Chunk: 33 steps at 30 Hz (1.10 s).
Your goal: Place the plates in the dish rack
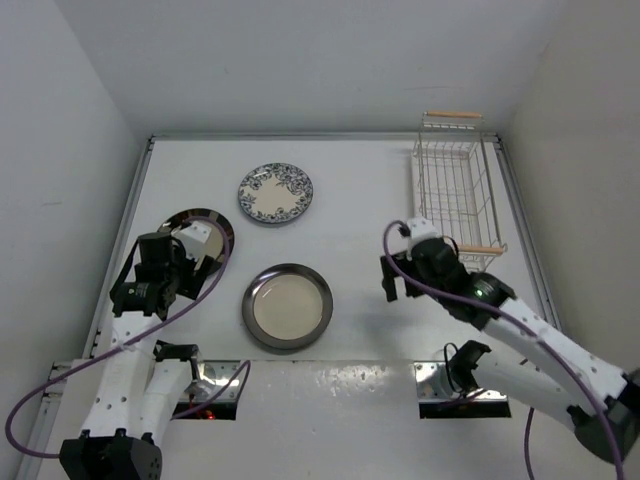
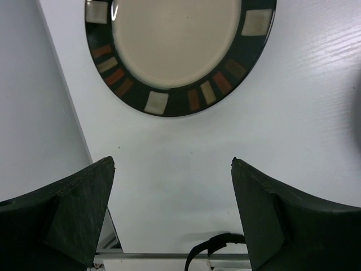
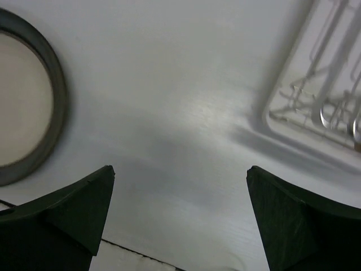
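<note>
Shows plates (image 1: 287, 307) flat on the surface (image 1: 360, 200), none in the dish rack (image 1: 455, 185); left gripper (image 2: 172, 164) beside the mosaic-rimmed plate (image 2: 180, 56), right gripper (image 3: 180, 169) nearer the rack, both wide open and empty, apparently readied for pickup.

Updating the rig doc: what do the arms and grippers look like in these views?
The left arm and right arm have white links with black joints and black wrist housings. A purple cable loops along each. The right arm shows a small green light. The left gripper and right gripper each have two dark, matte, wedge-shaped fingers.
</note>
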Tool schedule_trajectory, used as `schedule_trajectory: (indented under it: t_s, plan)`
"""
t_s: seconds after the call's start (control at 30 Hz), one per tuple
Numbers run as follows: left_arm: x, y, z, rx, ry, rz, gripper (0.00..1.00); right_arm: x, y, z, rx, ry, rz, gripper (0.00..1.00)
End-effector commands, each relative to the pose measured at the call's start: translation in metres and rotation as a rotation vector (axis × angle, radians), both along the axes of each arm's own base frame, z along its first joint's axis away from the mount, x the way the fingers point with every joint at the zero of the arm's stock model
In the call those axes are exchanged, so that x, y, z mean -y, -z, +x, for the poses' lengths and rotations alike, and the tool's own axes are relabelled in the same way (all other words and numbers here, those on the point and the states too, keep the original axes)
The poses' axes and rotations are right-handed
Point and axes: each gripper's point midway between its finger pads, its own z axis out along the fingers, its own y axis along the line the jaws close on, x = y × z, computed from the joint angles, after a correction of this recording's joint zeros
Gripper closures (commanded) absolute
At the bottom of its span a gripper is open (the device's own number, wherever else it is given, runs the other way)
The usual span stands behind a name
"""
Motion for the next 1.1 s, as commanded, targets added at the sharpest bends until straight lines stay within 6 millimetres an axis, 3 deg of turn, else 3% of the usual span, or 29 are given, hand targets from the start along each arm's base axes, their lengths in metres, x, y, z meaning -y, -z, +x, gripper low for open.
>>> schedule_trajectory:
  t_s: [0.0,0.1,0.2,0.23,0.27,0.33,0.37,0.47,0.5,0.53,0.57,0.6,0.67,0.73,0.8,0.83,0.87,0.9,0.97,1.0,1.03,1.07]
  plan:
    - [0.005,-0.001,0.005,0.002,0.040,-0.012,0.12,-0.043,-0.053,0.050,0.098,-0.039,0.008,0.01]
    - [0.006,0.001,0.005,-0.010,0.041,-0.006,0.12,-0.093,-0.036,0.061,-0.010,-0.140,0.068,0.00]
    - [0.006,0.001,0.005,-0.009,0.035,-0.012,0.12,-0.126,0.012,0.057,-0.168,-0.187,0.126,0.03]
    - [0.006,0.001,0.005,-0.009,0.035,-0.012,0.12,-0.133,0.020,0.059,-0.179,-0.176,0.164,0.09]
    - [0.006,0.001,0.005,-0.009,0.035,-0.012,0.12,-0.146,0.032,0.049,-0.264,-0.197,0.222,0.25]
    - [0.006,0.001,0.005,-0.009,0.035,-0.012,0.12,-0.161,0.052,0.048,-0.325,-0.194,0.268,0.36]
    - [0.006,0.003,0.005,-0.018,0.035,-0.013,0.12,-0.170,0.071,0.038,-0.418,-0.201,0.289,0.39]
    - [0.006,0.007,0.004,-0.027,0.035,-0.014,0.12,-0.183,0.086,0.029,-0.493,-0.192,0.352,0.36]
    - [0.006,0.007,0.004,-0.027,0.035,-0.014,0.12,-0.177,0.103,0.017,-0.533,-0.184,0.341,0.35]
    - [0.006,0.007,0.004,-0.027,0.035,-0.014,0.12,-0.191,0.095,0.022,-0.512,-0.207,0.424,0.35]
    - [0.006,0.007,0.004,-0.027,0.035,-0.014,0.12,-0.196,0.098,0.013,-0.555,-0.220,0.458,0.35]
    - [0.006,0.007,0.004,-0.027,0.035,-0.014,0.12,-0.191,0.111,0.003,-0.602,-0.219,0.459,0.38]
    - [0.006,0.005,0.006,-0.018,0.035,-0.013,0.12,-0.197,0.117,-0.001,-0.624,-0.219,0.497,0.43]
    - [0.006,0.009,0.004,-0.027,0.035,-0.014,0.12,-0.196,0.129,-0.013,-0.679,-0.212,0.511,0.60]
    - [0.004,0.009,0.004,-0.028,0.028,-0.007,0.12,-0.200,0.127,-0.013,-0.676,-0.227,0.543,0.73]
    - [0.004,0.009,0.004,-0.028,0.028,-0.007,0.12,-0.199,0.127,-0.013,-0.678,-0.219,0.547,0.89]
    - [0.004,0.009,0.004,-0.028,0.028,-0.007,0.12,-0.196,0.128,-0.014,-0.689,-0.213,0.533,0.97]
    - [0.004,0.009,0.004,-0.028,0.028,-0.007,0.12,-0.196,0.121,-0.011,-0.674,-0.216,0.537,1.00]
    - [0.004,0.009,0.004,-0.028,0.028,-0.007,0.12,-0.194,0.096,-0.002,-0.620,-0.237,0.537,1.00]
    - [0.004,0.009,0.004,-0.028,0.028,-0.007,0.12,-0.203,0.063,0.016,-0.514,-0.299,0.556,1.00]
    - [0.004,0.009,0.004,-0.028,0.028,-0.007,0.12,-0.203,0.046,0.027,-0.458,-0.305,0.556,1.00]
    - [0.004,0.009,0.004,-0.028,0.028,-0.007,0.12,-0.195,0.026,0.022,-0.443,-0.312,0.532,1.00]
